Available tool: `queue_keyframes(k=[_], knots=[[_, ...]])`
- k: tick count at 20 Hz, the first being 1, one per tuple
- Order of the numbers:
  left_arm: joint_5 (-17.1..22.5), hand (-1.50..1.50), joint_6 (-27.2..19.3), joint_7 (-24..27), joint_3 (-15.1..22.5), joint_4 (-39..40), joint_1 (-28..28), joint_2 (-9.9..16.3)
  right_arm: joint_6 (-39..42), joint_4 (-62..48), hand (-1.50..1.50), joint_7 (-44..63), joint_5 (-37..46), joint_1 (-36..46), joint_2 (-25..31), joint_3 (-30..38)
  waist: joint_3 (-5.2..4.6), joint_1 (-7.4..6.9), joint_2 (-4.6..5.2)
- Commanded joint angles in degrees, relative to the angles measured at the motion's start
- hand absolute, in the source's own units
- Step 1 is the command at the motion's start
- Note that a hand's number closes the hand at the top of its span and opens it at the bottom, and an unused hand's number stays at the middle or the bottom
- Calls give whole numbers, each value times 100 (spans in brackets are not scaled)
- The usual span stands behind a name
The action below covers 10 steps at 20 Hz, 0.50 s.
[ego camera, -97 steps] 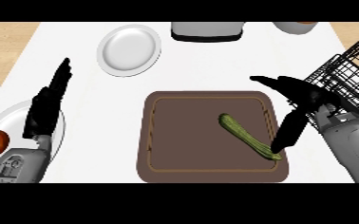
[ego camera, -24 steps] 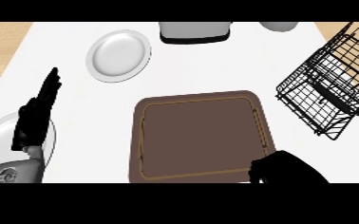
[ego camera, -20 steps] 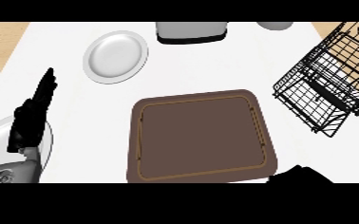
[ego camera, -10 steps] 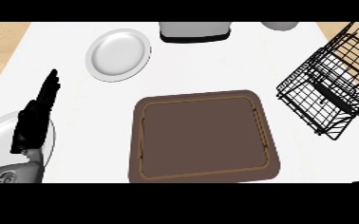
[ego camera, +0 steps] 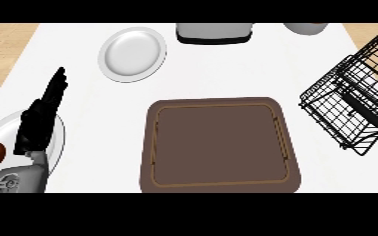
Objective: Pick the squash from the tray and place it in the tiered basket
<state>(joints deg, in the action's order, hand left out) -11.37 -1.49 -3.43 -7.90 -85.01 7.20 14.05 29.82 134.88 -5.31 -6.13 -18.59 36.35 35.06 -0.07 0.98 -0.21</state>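
- Head view: the brown rectangular tray point(ego camera: 220, 145) sits at the white counter's point(ego camera: 221, 70) near edge, its dark inner surface bare, and no squash shows on it or anywhere else in this view.
- The black wire tiered basket point(ego camera: 347, 105) stands at the counter's right edge, well apart from the tray; I cannot tell what lies inside it.
- The left hand point(ego camera: 40, 117) rests at the counter's left edge, black fingers straight and pointing up, holding nothing.
- It lies over the rim of a clear round plate point(ego camera: 57, 135).
- The right hand is out of sight.
- A white round plate point(ego camera: 133, 54) sits toward the far-left corner.
- A grey, black-based appliance point(ego camera: 214, 32) is at the far edge.
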Motion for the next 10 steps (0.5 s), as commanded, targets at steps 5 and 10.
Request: queue_keyframes(k=[5, 10], knots=[[-69, 0, 65, -336, 54, -321, 119, -16, 335, -820, 150, 452, -108, 1281, 570, -40, 7, -119, 21], [-58, 0, 57, -87, 108, 143, 309, -147, -44, -1677, 150, 37, 1084, 2093, 1176, -144, 4, -181, 57]])
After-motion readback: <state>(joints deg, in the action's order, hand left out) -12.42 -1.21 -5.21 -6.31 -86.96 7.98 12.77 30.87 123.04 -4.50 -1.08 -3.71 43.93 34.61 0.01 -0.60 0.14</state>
